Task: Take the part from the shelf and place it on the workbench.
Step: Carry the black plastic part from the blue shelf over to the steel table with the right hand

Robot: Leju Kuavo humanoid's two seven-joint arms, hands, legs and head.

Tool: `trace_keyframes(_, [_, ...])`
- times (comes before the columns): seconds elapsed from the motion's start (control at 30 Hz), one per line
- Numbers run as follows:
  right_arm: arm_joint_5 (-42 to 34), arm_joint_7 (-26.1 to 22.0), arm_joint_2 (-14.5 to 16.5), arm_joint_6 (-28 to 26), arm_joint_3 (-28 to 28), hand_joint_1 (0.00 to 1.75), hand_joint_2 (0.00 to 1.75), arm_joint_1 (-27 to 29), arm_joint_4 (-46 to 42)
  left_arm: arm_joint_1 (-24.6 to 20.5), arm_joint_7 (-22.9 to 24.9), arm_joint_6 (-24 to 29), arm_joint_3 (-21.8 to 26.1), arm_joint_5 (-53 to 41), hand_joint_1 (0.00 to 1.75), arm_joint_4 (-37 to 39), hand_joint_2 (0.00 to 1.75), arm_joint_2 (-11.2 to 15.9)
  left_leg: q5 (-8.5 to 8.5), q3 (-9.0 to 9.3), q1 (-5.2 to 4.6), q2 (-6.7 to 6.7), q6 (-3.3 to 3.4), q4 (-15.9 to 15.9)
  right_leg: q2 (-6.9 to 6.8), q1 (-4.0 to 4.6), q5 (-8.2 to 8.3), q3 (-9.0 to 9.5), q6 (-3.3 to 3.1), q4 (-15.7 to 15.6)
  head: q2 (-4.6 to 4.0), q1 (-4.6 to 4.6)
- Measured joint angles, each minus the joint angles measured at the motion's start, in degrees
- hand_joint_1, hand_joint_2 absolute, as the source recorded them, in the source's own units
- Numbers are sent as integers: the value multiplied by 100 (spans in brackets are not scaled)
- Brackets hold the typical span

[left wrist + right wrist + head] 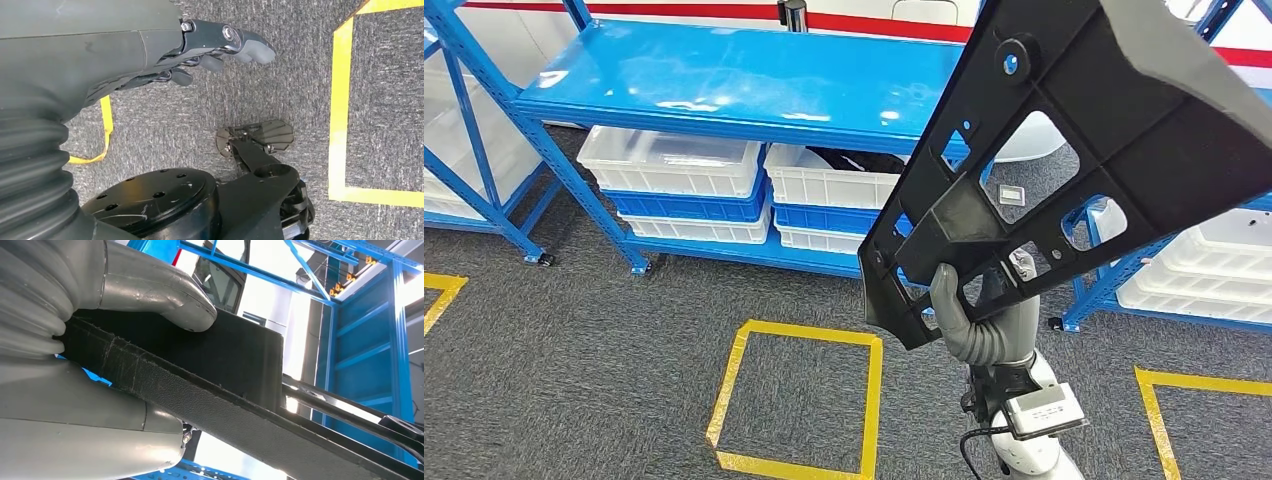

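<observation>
A large black plastic part (pixel 1074 150) with cut-out openings is raised high in front of me, tilted, covering the upper right of the head view. My right hand (pixel 979 320) grips its lower edge from below, thumb up along the part. Close up, the thumb (pixel 165 290) presses on the black part (pixel 225 370), which crosses the right wrist view. My left hand (pixel 220 45) hangs over the grey carpet, fingers stretched out and holding nothing.
A blue shelf (pixel 744 85) with a bare top stands ahead; white and blue bins (pixel 684 180) sit on its lower level. More blue racking stands at the left (pixel 474 150) and right. Yellow tape squares (pixel 799 400) mark the grey carpet.
</observation>
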Motion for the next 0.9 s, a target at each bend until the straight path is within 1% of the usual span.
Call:
trace_keyframes(0.13, [-1,3,0,-1,0,175,175,0,0,0,6,1,-1,-3,0,0,175,5,1,-1,-11,0,1,1,0,-8,4,0,6,-1,0,0])
trace_keyframes(0.2, [-1,5,2,-1,3,175,175,-3,0,-1,9,1,-1,-3,0,1,175,18,-6,-15,-27,-8,37,21,-3,-38,23,25,41,-19,0,-2])
trace_keyframes(0.23, [-1,7,3,-1,7,175,175,-6,-1,-1,12,1,-1,-3,0,0,175,24,1,-16,-36,-13,69,7,-4,-44,37,39,65,-35,0,-3])
trace_keyframes(0.27, [1,8,4,-1,10,175,175,-8,-2,-2,16,1,-1,-4,0,0,175,26,28,-2,-21,-13,99,-37,-5,-50,33,37,84,-26,0,-4])
trace_keyframes(0.3, [5,9,3,-1,14,175,175,-11,-3,-4,21,1,0,-6,0,0,175,22,66,21,1,-9,123,-105,-4,-40,-9,1,87,34,0,-5])
trace_keyframes(0.33, [9,8,2,-1,19,175,175,-18,-4,-7,25,1,1,-8,0,-1,175,19,103,40,28,-3,142,-168,-2,-35,-105,-82,82,191,0,1])
trace_keyframes(0.37, [13,8,-2,-2,24,175,175,-23,-4,-10,28,1,1,-10,0,-1,175,15,132,45,57,2,148,-211,0,-45,-258,-231,70,485,0,4])
trace_keyframes(0.4, [15,8,-6,-3,29,175,175,-28,-4,-12,29,1,1,-11,0,-1,175,14,147,30,65,1,149,-224,2,-61,-437,-421,66,869,0,7])
trace_keyframes(0.43, [15,8,-13,-5,36,175,175,-32,-1,-13,31,1,1,-11,0,-1,175,13,159,5,74,-2,137,-223,2,-85,-597,-618,76,1267,0,10])
trace_keyframes(0.47, [15,9,-20,-6,43,175,175,-30,2,-13,34,1,1,-11,0,0,175,11,174,-20,87,-7,114,-222,2,-117,-689,-762,114,1554,0,8])
trace_keyframes(0.5, [16,9,-27,-8,48,175,175,-28,5,-13,38,1,1,-10,0,0,175,9,192,-43,106,-14,85,-219,1,-151,-682,-794,183,1620,0,7])
trace_keyframes(0.53, [17,10,-33,-10,51,175,175,-27,8,-13,42,1,1,-10,0,0,175,4,210,-64,134,-24,50,-210,1,-188,-584,-704,275,1442,0,7])
trace_keyframes(0.57, [21,11,-36,-13,53,175,175,-29,9,-13,45,1,1,-11,0,0,175,-1,224,-90,168,-39,6,-188,3,-230,-428,-507,381,1066,0,8])
trace_keyframes(0.6, [30,13,-37,-16,55,175,175,-34,10,-14,46,2,1,-10,0,-1,175,4,230,-126,191,-52,-48,-148,12,-267,-287,-302,468,657,0,19])
trace_keyframes(0.63, [42,16,-38,-19,59,175,175,-34,11,-16,47,2,1,-10,0,-1,175,9,225,-166,201,-69,-107,-94,32,-289,-175,-154,491,337,0,40])
trace_keyframes(0.67, [56,20,-40,-24,63,175,175,-33,14,-14,48,3,1,-10,0,-1,175,15,223,-199,202,-82,-163,-54,46,-294,-114,-75,461,164,0,51])
trace_keyframes(0.7, [67,25,-43,-30,67,175,175,-31,16,-9,49,3,0,-10,0,-1,175,21,230,-218,197,-92,-214,-36,57,-277,-96,-78,385,138,0,60])
trace_keyframes(0.73, [76,29,-45,-35,70,175,175,-26,18,-2,51,2,-1,-11,0,-1,175,17,248,-223,202,-100,-256,-38,58,-256,-75,-93,291,165,0,62])
trace_keyframes(0.77, [81,32,-47,-39,70,175,175,-28,19,8,51,2,-1,-11,0,0,175,13,266,-224,219,-100,-288,-51,43,-247,-59,-96,217,190,0,48])
trace_keyframes(0.8, [84,33,-45,-40,70,175,175,-31,20,14,52,1,-1,-11,0,1,175,10,227,-242,235,-86,-310,-8,28,-242,-35,-96,160,199,0,44])
trace_keyframes(0.83, [88,34,-44,-40,71,175,175,-34,20,17,52,1,-1,-11,0,1,175,7,107,-301,245,-65,-320,141,12,-242,-11,-94,117,200,0,39])
trace_keyframes(0.87, [91,34,-43,-40,72,175,175,-35,20,18,52,1,-1,-11,0,2,175,4,-87,-407,248,-43,-321,415,-7,-236,9,-98,86,199,0,31])
trace_keyframes(0.9, [93,35,-42,-40,72,175,175,-33,20,17,52,1,-1,-11,0,2,175,4,-329,-555,243,-26,-317,804,-25,-217,21,-106,66,201,0,27])
